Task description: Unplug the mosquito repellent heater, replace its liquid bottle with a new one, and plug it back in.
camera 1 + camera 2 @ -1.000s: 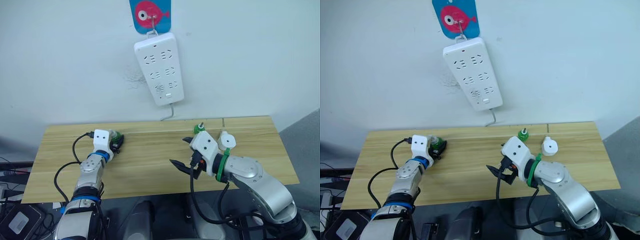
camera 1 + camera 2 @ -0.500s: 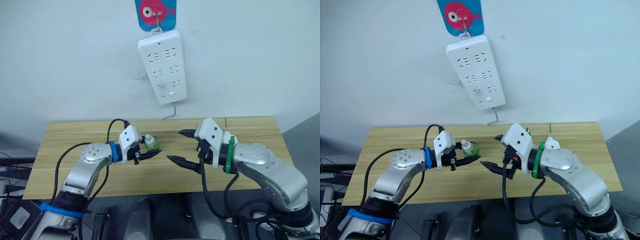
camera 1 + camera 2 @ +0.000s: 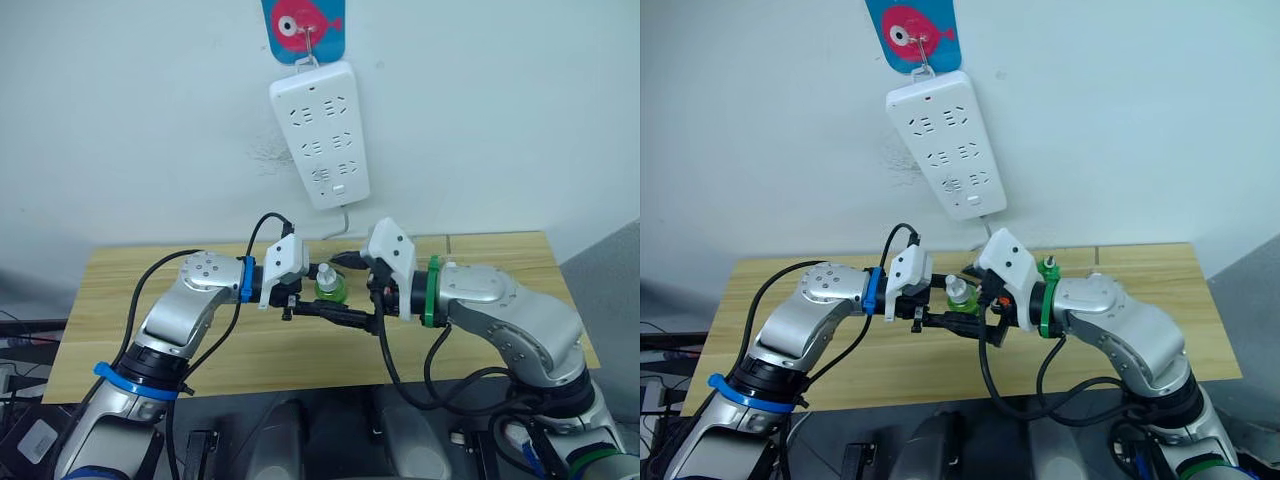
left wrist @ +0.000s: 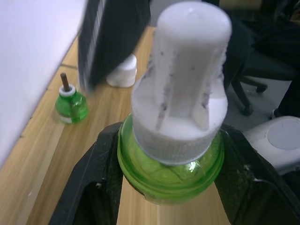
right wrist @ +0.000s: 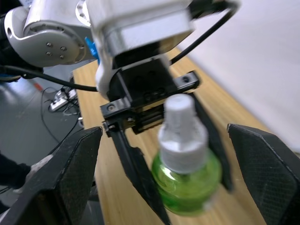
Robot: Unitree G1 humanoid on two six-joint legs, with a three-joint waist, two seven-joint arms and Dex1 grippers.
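Holding the new green bottle (image 4: 169, 164) by its belly, the left claw (image 3: 318, 303) has it clamped upright over the tabletop (image 3: 110, 290), white cap (image 4: 185, 79) still on. The right claw (image 5: 164, 183) faces it with fingers spread wide on either side, so the cap sits straight ahead at 12 o'clock. The heater (image 4: 122, 75), I think that white blob, lies near the old bottle (image 4: 71, 106).
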